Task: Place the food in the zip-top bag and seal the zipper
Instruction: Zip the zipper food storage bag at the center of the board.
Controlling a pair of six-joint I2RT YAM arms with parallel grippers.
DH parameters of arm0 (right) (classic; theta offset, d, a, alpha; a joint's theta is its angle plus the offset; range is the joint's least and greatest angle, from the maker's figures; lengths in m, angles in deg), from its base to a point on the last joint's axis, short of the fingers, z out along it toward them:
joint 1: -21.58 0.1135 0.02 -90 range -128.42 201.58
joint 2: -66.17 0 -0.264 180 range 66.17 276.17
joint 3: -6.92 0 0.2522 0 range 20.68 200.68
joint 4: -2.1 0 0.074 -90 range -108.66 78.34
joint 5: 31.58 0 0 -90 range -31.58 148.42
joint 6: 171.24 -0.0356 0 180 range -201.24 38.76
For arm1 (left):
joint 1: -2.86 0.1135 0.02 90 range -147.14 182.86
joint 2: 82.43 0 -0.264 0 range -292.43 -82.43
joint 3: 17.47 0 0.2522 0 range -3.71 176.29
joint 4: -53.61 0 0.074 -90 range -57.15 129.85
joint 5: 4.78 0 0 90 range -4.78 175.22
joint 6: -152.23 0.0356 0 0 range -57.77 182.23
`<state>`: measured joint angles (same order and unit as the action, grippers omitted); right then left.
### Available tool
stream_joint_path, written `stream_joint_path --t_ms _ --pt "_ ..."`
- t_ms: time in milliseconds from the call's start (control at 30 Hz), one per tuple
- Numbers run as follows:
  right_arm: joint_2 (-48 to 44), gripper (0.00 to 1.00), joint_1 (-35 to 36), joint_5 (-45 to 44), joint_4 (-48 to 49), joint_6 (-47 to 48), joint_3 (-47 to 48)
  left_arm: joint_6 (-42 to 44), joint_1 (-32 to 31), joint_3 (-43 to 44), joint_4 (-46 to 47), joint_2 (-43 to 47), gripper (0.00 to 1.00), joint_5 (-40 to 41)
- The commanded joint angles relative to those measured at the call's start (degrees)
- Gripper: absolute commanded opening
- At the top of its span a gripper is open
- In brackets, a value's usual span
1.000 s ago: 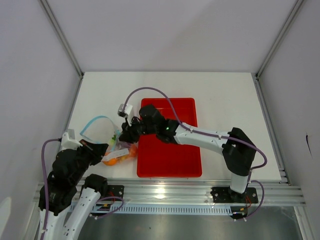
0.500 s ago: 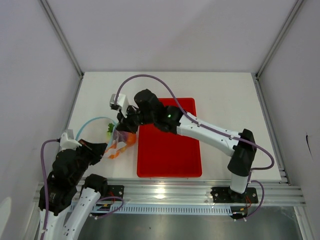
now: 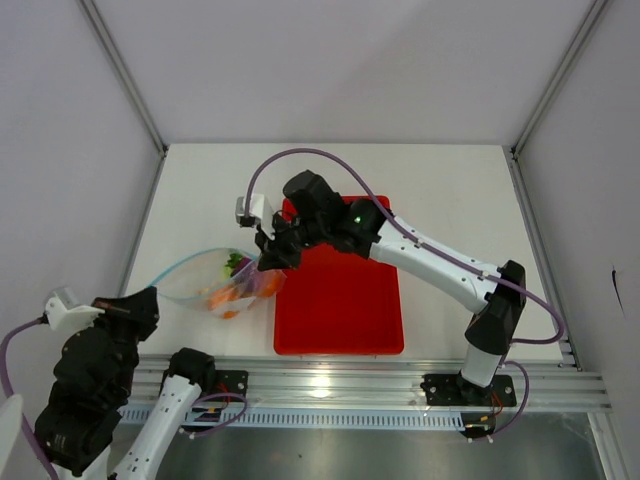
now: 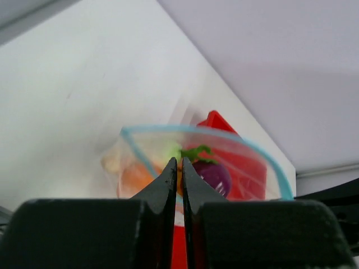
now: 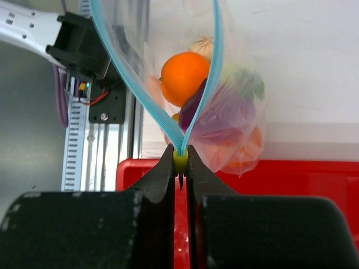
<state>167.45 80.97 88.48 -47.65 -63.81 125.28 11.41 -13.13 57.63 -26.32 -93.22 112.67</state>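
1. The zip-top bag (image 3: 215,285) is thin, clear, floppy film. It hangs off the white table (image 3: 450,180), held only by my right gripper just left of the red tray (image 3: 340,320).
2. The zipper (image 5: 220,39) is a narrow blue strip. Its two lips bow apart into a lens shape, so the mouth gapes.
3. The right gripper (image 5: 180,159) has its black fingers pressed almost together. They pinch the end of the strip where the two lips meet.
4. The left gripper (image 4: 178,171) is closed just as narrowly, but short of the opposite stretch of the bag's rim, with nothing between its fingers.
5. The food sits bunched in the sagging bottom of the bag. I see a smooth round orange (image 5: 184,70), a pale ridged garlic (image 5: 205,43) behind it and a glossy purple onion (image 5: 221,115).
6. A leafy green stem (image 4: 196,151) shows in the left wrist view, but the radish below it is blurred.
7. Low down, orange shapes smear together through the wrinkled plastic, and I cannot separate pumpkin from ginger.
8. In the top view the right arm covers its own fingertips.
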Motion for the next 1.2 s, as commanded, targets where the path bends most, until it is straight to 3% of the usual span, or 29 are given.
stream_joint_path --t_ms 0,267,367,467,500,600,633,733,867,1167 --pt "-0.8 0.0 1.2 2.7 -1.5 1.1 -0.3 5.5 -0.1 2.1 2.4 -2.1 0.08 6.3" --pt "4.1 0.0 3.9 2.5 -1.5 1.2 7.4 8.9 -0.2 2.4 4.9 -2.3 0.09 8.4" --pt "7.8 0.0 4.3 1.1 -2.6 1.1 12.6 11.1 -0.1 3.7 5.7 -2.2 0.15 4.9" --pt "10.8 0.0 5.0 -0.3 -2.5 1.1 16.3 18.7 -0.2 2.2 11.8 -2.1 0.37 -9.0" --pt "11.7 0.0 5.3 -0.3 -3.4 1.1 18.8 22.2 -0.2 1.7 13.3 -2.8 0.54 -17.0" --pt "16.2 0.0 5.3 0.5 -8.4 1.4 27.2 28.0 -0.2 -2.8 17.9 -4.7 0.79 -28.2" --pt "17.4 0.0 5.6 1.0 -10.1 1.7 29.3 28.6 -0.2 -3.2 17.0 -6.8 0.82 -32.6" --pt "19.3 0.0 6.2 2.6 -13.1 3.1 33.3 28.8 -0.1 -2.9 14.6 -7.5 0.85 -31.8" --pt "18.2 0.0 5.6 2.1 -9.9 2.5 30.3 28.9 -0.2 -2.6 16.9 -2.5 0.84 -30.1" --pt "22.7 0.0 0.7 2.9 -11.3 -3.6 26.5 29.2 -0.3 -3.9 16.6 -4.6 0.83 -33.9"
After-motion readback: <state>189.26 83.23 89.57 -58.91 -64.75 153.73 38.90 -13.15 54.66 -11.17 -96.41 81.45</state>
